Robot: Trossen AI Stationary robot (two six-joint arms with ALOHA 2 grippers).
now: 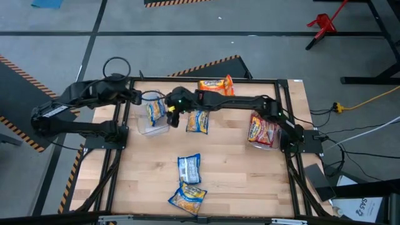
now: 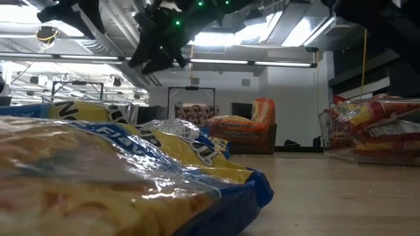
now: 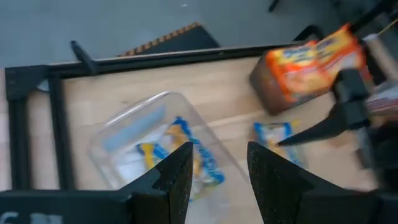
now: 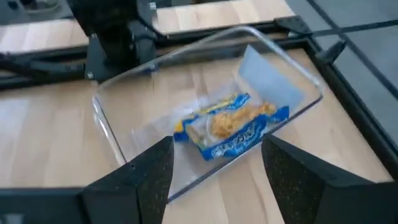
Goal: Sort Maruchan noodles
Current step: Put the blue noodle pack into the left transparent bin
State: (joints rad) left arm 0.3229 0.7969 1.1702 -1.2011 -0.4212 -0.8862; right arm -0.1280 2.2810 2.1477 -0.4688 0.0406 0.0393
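Note:
A clear bin (image 1: 154,117) stands at the table's far left with one blue-and-yellow noodle packet (image 4: 230,124) lying flat inside it. My left gripper (image 3: 217,152) hangs open above the bin's left side, holding nothing. My right gripper (image 4: 216,144), also open with nothing between its fingers, reaches across from the right and hovers over the bin's right side (image 1: 170,111). Another blue-and-yellow packet (image 1: 197,121) lies flat on the table just right of the bin. Two more blue-and-yellow packets (image 1: 189,169) (image 1: 187,199) lie near the front edge.
Orange packets (image 1: 215,85) fill a bin at the far middle. Red-and-silver packets (image 1: 262,131) sit in a bin at the right, under my right arm. A black frame (image 1: 125,125) borders the wooden table. Bare wood lies between the bins and the front packets.

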